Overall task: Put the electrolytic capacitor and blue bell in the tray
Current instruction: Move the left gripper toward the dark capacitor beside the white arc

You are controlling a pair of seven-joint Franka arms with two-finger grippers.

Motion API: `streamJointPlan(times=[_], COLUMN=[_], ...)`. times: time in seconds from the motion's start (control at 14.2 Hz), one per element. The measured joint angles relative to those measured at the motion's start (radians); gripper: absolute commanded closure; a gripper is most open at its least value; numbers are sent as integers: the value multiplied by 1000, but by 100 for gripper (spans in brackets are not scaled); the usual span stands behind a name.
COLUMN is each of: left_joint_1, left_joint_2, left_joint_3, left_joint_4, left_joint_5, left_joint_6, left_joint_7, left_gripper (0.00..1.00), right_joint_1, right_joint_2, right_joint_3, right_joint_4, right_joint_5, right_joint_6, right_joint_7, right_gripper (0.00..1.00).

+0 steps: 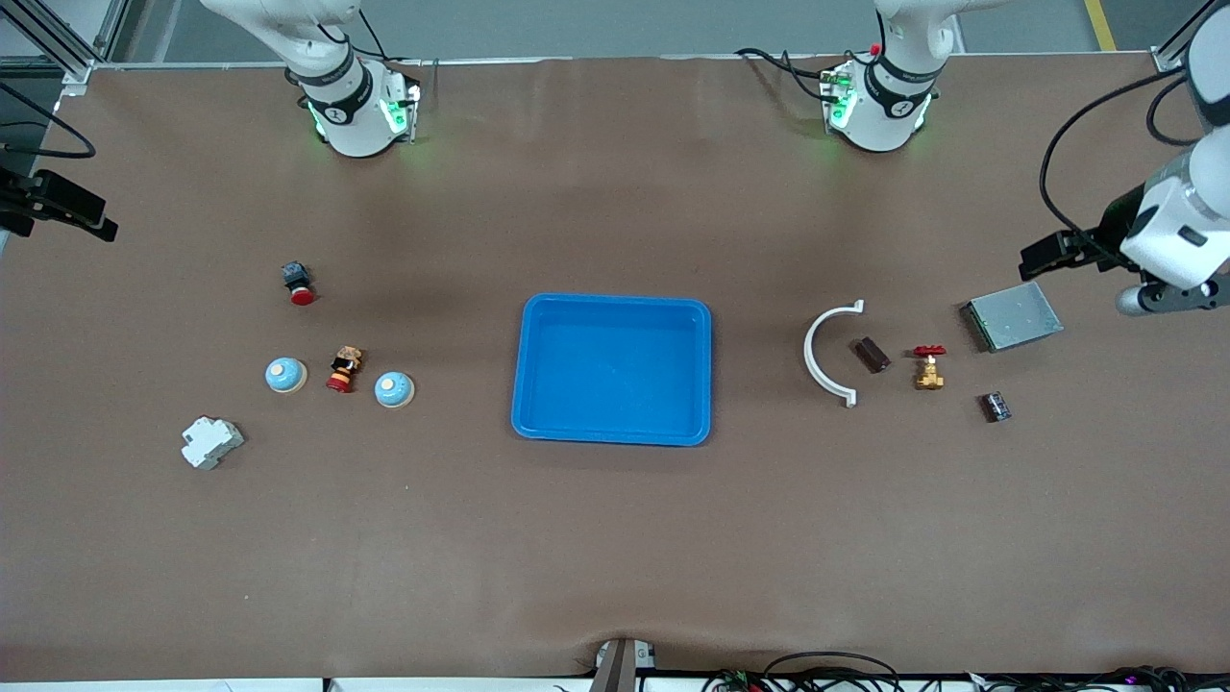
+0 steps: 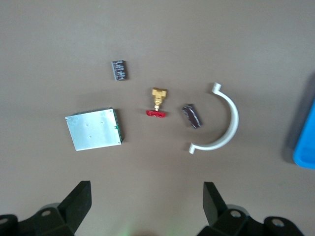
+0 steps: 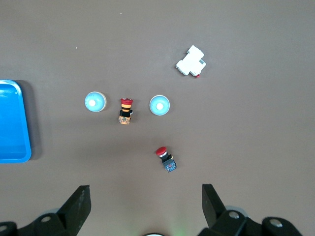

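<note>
The bright blue tray (image 1: 615,415) lies empty at the table's middle. The electrolytic capacitor (image 1: 996,407), a small black cylinder, lies toward the left arm's end; it also shows in the left wrist view (image 2: 119,70). Two blue bells (image 1: 285,374) (image 1: 394,389) sit toward the right arm's end, and both show in the right wrist view (image 3: 159,105) (image 3: 94,102). My left gripper (image 2: 147,189) is open and empty, high beside the grey metal box, at the front view's edge (image 1: 1168,296). My right gripper (image 3: 145,191) is open and empty, high above the bells' area.
A grey metal box (image 1: 1011,316), a brass valve with a red handle (image 1: 928,367), a brown part (image 1: 872,355) and a white curved clip (image 1: 828,354) lie near the capacitor. A red-and-yellow button (image 1: 344,370) stands between the bells, with a red push button (image 1: 299,283) and a white breaker (image 1: 210,442) nearby.
</note>
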Motion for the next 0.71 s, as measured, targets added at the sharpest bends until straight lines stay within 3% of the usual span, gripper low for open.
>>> streamJointPlan(times=[0.21,0.71], left_joint_1=[25,18], left_joint_2=[-5,-9], left_joint_3=[-4,-94], left_joint_4=[-103,-314], left_joint_5=[-30,15], left_joint_6=[97,400], left_joint_7=[-67,-337], left_gripper=[0,0], right_joint_1=[0,0], right_joint_2=[0,-4], right_joint_3=[0,0], right_joint_4=[0,0], right_joint_5=[0,0], right_joint_6=[-1,-2], right_joint_7=[0,0], right_gripper=[0,0])
